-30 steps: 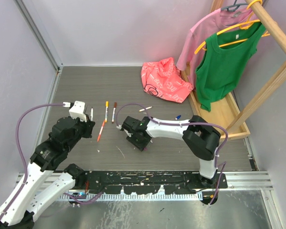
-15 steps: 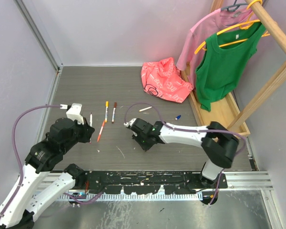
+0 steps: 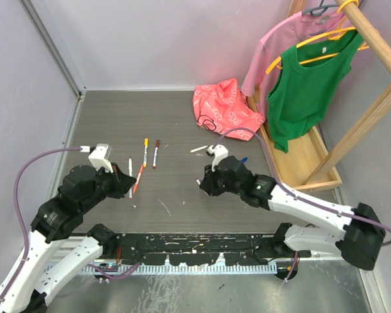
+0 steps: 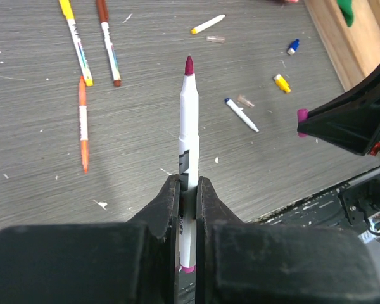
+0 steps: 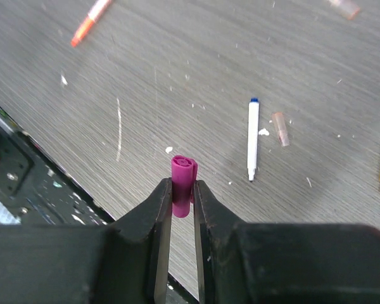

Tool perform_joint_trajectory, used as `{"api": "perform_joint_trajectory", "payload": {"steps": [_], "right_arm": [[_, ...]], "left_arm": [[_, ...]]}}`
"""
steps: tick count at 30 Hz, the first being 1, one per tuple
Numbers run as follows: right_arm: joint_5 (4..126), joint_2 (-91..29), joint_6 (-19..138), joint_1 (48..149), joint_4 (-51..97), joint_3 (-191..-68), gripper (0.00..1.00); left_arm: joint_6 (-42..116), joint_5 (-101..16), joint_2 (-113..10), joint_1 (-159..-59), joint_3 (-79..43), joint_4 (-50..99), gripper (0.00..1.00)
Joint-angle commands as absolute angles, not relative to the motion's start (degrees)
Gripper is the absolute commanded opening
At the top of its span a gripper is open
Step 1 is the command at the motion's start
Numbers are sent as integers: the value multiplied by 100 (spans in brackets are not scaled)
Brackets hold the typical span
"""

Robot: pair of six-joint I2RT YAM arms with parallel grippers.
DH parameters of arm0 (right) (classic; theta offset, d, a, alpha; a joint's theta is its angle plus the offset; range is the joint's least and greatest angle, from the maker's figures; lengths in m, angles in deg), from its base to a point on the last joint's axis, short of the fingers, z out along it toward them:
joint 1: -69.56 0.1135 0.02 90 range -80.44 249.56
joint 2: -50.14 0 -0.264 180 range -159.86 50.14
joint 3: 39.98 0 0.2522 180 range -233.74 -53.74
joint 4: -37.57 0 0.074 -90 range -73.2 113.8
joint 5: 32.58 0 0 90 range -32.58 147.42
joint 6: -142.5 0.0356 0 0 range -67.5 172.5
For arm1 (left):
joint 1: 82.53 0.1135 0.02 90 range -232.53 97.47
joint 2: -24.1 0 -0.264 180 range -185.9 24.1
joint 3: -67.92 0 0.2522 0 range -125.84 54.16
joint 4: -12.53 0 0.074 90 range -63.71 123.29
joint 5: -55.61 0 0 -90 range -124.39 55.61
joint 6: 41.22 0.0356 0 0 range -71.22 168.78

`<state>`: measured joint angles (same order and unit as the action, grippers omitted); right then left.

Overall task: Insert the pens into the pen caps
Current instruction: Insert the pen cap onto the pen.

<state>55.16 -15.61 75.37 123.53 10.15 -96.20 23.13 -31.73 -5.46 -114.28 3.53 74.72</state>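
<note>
- L gripper [image 4: 188,185]: jaws clamped on purple-tip pen [image 4: 188,114], held off the table [image 4: 145,152], tip pointing away from wrist.
- R gripper [image 5: 182,191]: jaws clamped on purple cap [image 5: 184,170], also off the table.
- Lying flat: orange pen [image 4: 83,123], yellow-capped pen [image 4: 75,41] beside brown-capped pen [image 4: 108,41].
- Further R: blue-tip pen [image 4: 241,114], w/ yellow cap [image 4: 281,83] & blue cap [image 4: 293,45] near it.

Top view: fixed high above and behind the arm bases [image 3: 103,236], looking down and forward over the whole table [image 3: 182,111] to the far wall [image 3: 169,39]. Left wrist view: low and close, facing far and right along the left jaws, right jaws at its right edge. Right wrist view: close, facing left and steeply down past the right jaws. Shared by both wrist views: blue-tipped pen [image 4: 241,114] and orange pen [image 4: 83,123].
</note>
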Motion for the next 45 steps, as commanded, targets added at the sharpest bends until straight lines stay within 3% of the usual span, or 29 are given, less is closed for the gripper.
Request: {"api": "perform_joint_trajectory", "payload": {"steps": [1, 8, 13, 17, 25, 30, 36, 45], "right_arm": [[5398, -640, 8299, 12209, 1867, -9470, 0], [4555, 283, 8962, 12151, 2021, -9508, 0], [4614, 557, 9117, 12146, 2024, -9695, 0], [4764, 831, 9277, 12143, 2323, -9621, 0], [4715, 1687, 9925, 12145, 3699, -8699, 0], [4732, 2020, 10376, 12148, 4661, -8026, 0], [4793, 2034, 10403, 12146, 4751, -7944, 0], [4983, 1688, 10518, 12144, 4824, -8097, 0]], "left_arm": [[2318, -3706, -498, -11402, 312, 6954, 0], [2360, -4814, -772, -11402, 419, 6306, 0], [1983, -5302, -1060, -11516, 410, 5746, 0], [1846, -4687, -1282, -12290, 463, 5445, 0], [1894, -2334, -2201, -15037, 505, 4230, 0], [1650, -1934, -2673, -15353, 487, 3946, 0], [1609, -1720, -2765, -15417, 321, 4173, 0], [1983, -2385, -2879, -15416, 274, 4074, 0]]}}
